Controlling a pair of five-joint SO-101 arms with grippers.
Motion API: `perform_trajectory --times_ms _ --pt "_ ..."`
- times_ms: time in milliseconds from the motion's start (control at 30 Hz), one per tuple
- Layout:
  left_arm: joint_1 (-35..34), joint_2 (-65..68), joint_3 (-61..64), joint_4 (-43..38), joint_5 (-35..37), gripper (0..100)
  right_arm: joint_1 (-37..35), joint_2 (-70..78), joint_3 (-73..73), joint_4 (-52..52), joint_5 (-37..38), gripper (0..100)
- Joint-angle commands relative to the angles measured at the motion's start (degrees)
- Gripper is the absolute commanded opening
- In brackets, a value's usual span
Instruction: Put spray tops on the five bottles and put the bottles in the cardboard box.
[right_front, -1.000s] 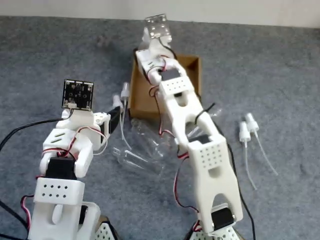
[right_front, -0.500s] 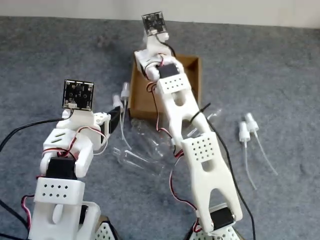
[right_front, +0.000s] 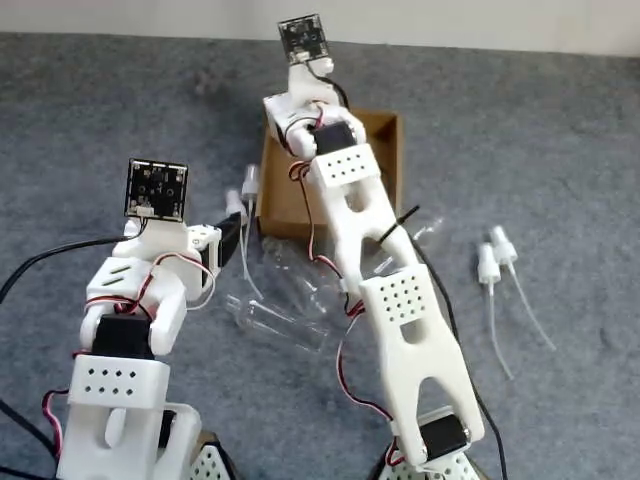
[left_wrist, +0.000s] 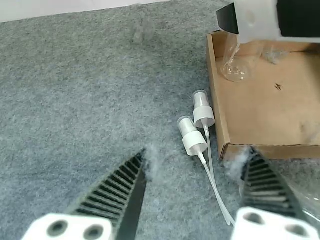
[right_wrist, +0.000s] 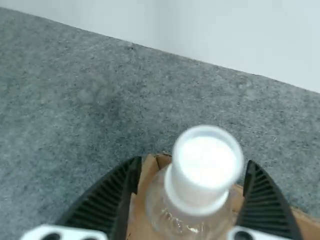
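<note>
Your left arm sits parked at the near left, and nothing about it has changed over the last second. The left gripper (left_wrist: 195, 155) hangs low over the grey felt-covered bench (right_front: 560, 150) with its black ribbed fingers (left_wrist: 125, 192) spread wide and holding nothing.

Just beyond those fingers, two loose white spray tops with long dip tubes (left_wrist: 192, 136) lie side by side, right against the left wall of the shallow brown cardboard box (right_front: 383, 135).

Between the two arms, near the box's near edge, the uncapped clear plastic bottles (right_front: 290, 285) lie in a loose heap. You cannot count them reliably from here.

The change is on your right arm. Over the last second its wrist has swung a little further left and turned, settling over the far-left corner of the box. The right gripper (right_wrist: 191, 164) has its fingers open around a clear bottle with a white spray top fitted (left_wrist: 235, 62). From the left wrist view, that bottle's base is inside the box, on the floor.

So the first capped bottle has been released.

Right of the box, well apart from it, two more white spray tops (right_front: 488, 262) wait on the bench.
</note>
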Motion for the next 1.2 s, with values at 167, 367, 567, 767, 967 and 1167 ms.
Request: perform_trajectory --times_ms 167,367,567,767,967,1167 --pt "-0.4 -0.6 -0.1 -1.1 0.0 23 -0.7 -8.9 -16.5 17.5 0.7 25.4" --pt "-0.3 -0.4 -0.1 -1.1 0.0 23 -0.8 -14.9 -26.9 37.7 1.1 25.3" --pt "-0.3 -0.6 -0.6 -1.1 0.4 23 -0.5 -19.6 -27.8 55.3 11.0 25.3" --pt "-0.7 -2.1 -0.2 -1.1 0.3 23 4.4 -26.2 -25.8 55.0 10.5 25.2" --pt "-0.7 -14.7 1.6 1.6 0.1 23 8.0 -40.0 -3.8 55.0 10.5 25.2" --pt "-0.7 -34.4 11.3 2.8 0.0 22 8.4 -60.3 25.8 54.7 11.4 25.2"
